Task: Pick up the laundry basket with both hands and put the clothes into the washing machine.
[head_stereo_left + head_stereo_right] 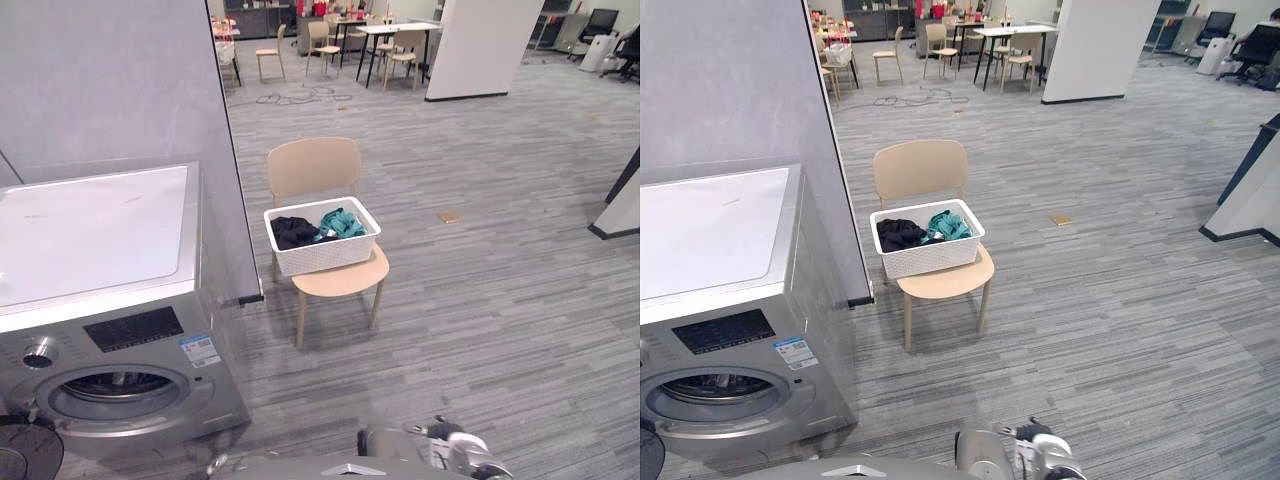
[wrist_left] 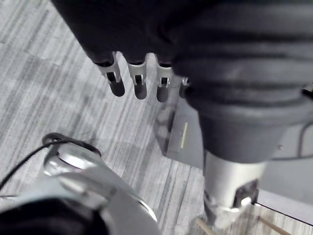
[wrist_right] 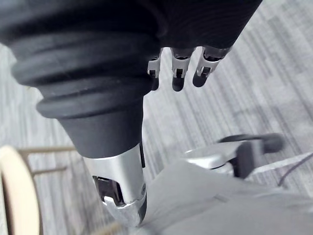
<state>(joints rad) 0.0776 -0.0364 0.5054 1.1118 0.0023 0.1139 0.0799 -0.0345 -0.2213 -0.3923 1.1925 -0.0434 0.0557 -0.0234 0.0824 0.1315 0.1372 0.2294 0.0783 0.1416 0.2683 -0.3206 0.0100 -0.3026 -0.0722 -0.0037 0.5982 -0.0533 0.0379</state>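
Fingers (image 2: 139, 84) of the left hand (image 2: 161, 49) hang straight and side by side, a little apart from the thumb (image 2: 230, 196). They hold nothing, and the grey striped floor (image 2: 58, 88) lies beyond their dark tips. The fingers of the right hand (image 3: 186, 24) are the same: straight, in a row, holding nothing.

Well ahead of the robot, the white perforated plastic laundry basket (image 1: 325, 252) sits on the seat of a beige chair (image 1: 315, 165), apart from both hands. Inside it lie a black garment (image 1: 293, 232) on the left and a teal garment (image 1: 342, 222) on the right.

The silver-grey front-loading washing machine (image 1: 100, 300) stands to the chair's left, with the edge of a grey partition wall (image 1: 120, 80) between them. Its round drum opening (image 1: 115, 385) is uncovered, and its dark round door (image 1: 25, 450) is swung open at the lower left.
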